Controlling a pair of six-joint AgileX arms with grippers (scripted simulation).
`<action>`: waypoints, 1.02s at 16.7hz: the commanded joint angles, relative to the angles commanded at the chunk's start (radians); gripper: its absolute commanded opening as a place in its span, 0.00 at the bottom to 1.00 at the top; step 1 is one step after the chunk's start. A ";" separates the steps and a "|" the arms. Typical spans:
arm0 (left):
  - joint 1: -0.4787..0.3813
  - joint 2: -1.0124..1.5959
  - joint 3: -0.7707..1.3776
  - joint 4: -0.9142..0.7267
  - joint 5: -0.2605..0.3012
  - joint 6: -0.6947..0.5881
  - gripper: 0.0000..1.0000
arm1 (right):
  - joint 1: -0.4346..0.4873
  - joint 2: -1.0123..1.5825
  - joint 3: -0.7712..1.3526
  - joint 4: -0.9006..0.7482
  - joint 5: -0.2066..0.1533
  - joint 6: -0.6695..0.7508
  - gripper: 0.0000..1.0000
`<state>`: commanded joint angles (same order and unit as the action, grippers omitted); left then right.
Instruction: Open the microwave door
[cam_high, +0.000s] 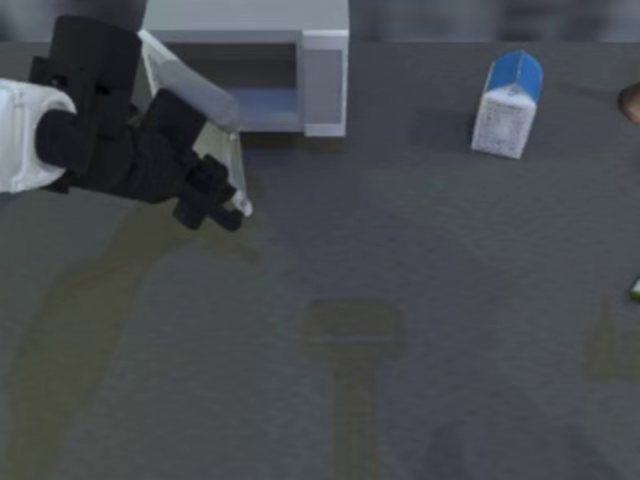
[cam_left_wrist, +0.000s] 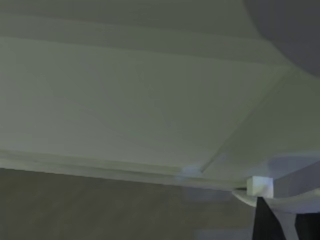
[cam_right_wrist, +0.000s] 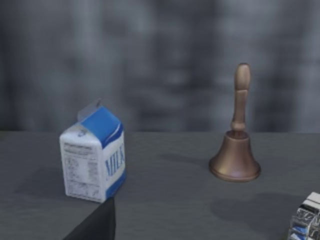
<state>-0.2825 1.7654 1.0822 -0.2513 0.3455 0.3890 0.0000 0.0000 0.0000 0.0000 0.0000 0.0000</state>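
the microwave (cam_high: 300, 60) stands at the far edge of the table (cam_high: 330, 400), toward the top view's left. the microwave door (cam_high: 190, 110) is swung well out from the cavity (cam_high: 262, 95), hinged on the side away from the control panel (cam_high: 325, 85), so its free edge now lies nearer me than the microwave body; i judge the opening largely done. my left gripper (cam_high: 225, 205) sits at that free edge, just in front of the microwave, placed there because the door's handle (cam_high: 238, 200) offers the only purchase for pulling. the dark fingers appear closed around the small white handle end, though the exact contact is hard to make out. in the left wrist view the door's pale frame (cam_left_wrist: 150, 100) fills nearly everything, with a white handle mount (cam_left_wrist: 260, 186) at the corner. a milk carton (cam_high: 508, 105) stands well to the right of the microwave, a bronze bell (cam_right_wrist: 236, 150) beyond it. my right arm is parked out of the top view.
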 joint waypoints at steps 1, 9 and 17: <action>-0.007 0.000 -0.004 -0.001 0.007 -0.004 0.00 | 0.000 0.000 0.000 0.000 0.000 0.000 1.00; 0.031 -0.005 -0.001 -0.031 0.050 0.074 0.00 | 0.000 0.000 0.000 0.000 0.000 0.000 1.00; 0.031 -0.005 -0.001 -0.031 0.050 0.074 0.00 | 0.000 0.000 0.000 0.000 0.000 0.000 1.00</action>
<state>-0.2511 1.7606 1.0811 -0.2820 0.3954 0.4631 0.0000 0.0000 0.0000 0.0000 0.0000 0.0000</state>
